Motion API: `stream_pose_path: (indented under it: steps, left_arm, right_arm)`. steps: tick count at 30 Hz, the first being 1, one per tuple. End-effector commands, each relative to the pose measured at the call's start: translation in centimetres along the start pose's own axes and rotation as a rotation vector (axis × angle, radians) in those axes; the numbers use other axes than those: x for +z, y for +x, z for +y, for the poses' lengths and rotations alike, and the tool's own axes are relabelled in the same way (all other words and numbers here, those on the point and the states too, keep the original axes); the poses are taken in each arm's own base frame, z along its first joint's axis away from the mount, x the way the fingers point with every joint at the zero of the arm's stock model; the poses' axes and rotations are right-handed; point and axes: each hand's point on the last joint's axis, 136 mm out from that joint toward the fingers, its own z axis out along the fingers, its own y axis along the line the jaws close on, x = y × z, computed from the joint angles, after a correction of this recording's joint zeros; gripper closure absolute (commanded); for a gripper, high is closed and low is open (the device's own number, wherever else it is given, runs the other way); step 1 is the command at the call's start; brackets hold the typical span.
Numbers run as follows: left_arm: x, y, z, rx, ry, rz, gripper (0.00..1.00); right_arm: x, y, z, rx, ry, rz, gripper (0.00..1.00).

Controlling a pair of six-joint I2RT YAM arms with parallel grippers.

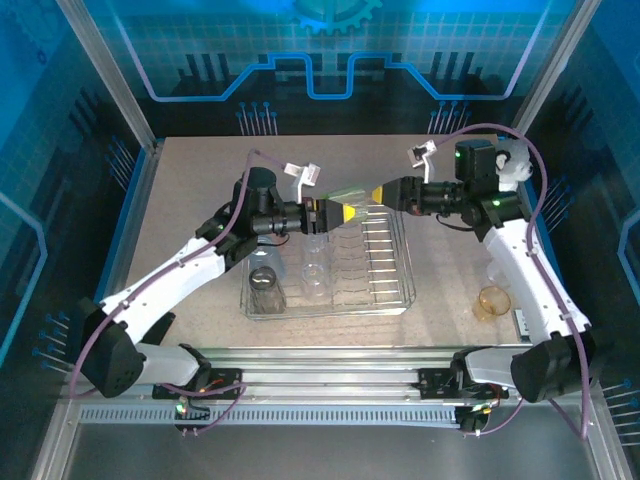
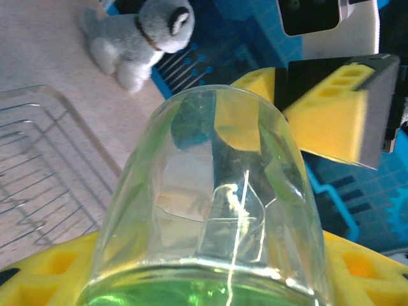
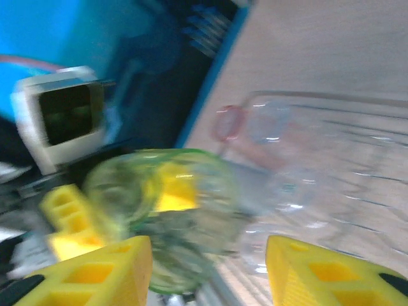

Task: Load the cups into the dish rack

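Top external: left hand (image 1: pixel 347 211), right hand (image 1: pixel 374 197) flank cup (image 1: pixel 356 193).

Take the dish rack (image 1: pixel 385 290) as the dial, twelve o'clock away from the arm bases. Both arms meet over its twelve o'clock rim, left gripper (image 1: pixel 340 211) and right gripper (image 1: pixel 378 196) tip to tip with the green cup (image 2: pixel 210 191) between them, barring that side. A grey cup (image 1: pixel 267 292) and a clear cup (image 1: pixel 315 272) crowd the rack's seven-to-nine part. Its three o'clock half lies open. On the surface (image 1: pixel 190 190), ten o'clock is free. An amber cup (image 1: pixel 493 300) stands at four, a plush toy (image 1: pixel 513 162) at two.
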Motion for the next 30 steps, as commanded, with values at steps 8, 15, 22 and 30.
stream_pose_path:
  steps: [8,15,22,30]
  left_arm:
    - [-2.6,-0.5,1.3,0.101,-0.212,-0.023,0.77]
    - [-3.2,-0.2,1.9,0.11,-0.259,-0.017,0.76]
    - [-3.5,0.0,2.4,0.114,-0.291,-0.009,0.76]
    - [-3.3,0.2,2.8,0.115,-0.305,0.005,0.75]
  right_arm:
    - [-2.6,5.8,-13.4,0.023,0.732,0.197,0.58]
    - [-1.8,8.2,-16.2,0.001,0.868,0.302,0.61]
    - [-1.0,10.3,-17.7,0.001,0.914,0.369,0.65]
    - [-0.1,12.0,-18.6,0.009,0.941,0.424,0.72]
